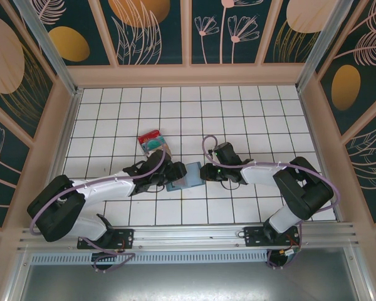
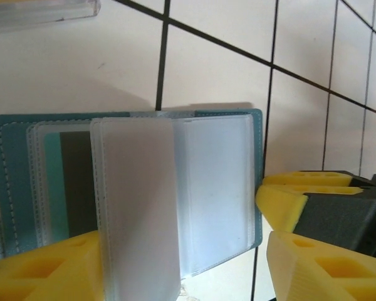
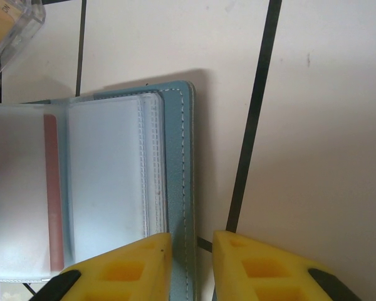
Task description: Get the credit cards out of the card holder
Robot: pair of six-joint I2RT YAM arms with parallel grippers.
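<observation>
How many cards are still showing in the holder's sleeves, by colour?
Red card: 1
Teal-green card: 1
Total: 2 showing through the clear sleeves of the card holder. I cannot tell whether more lie hidden behind them.

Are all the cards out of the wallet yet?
Not yet. Some cards already sit in a pile beyond the wallet. The left gripper has its jaws open around a clear sleeve, and the right gripper straddles the wallet's edge. A teal card and a red card are still inside.
</observation>
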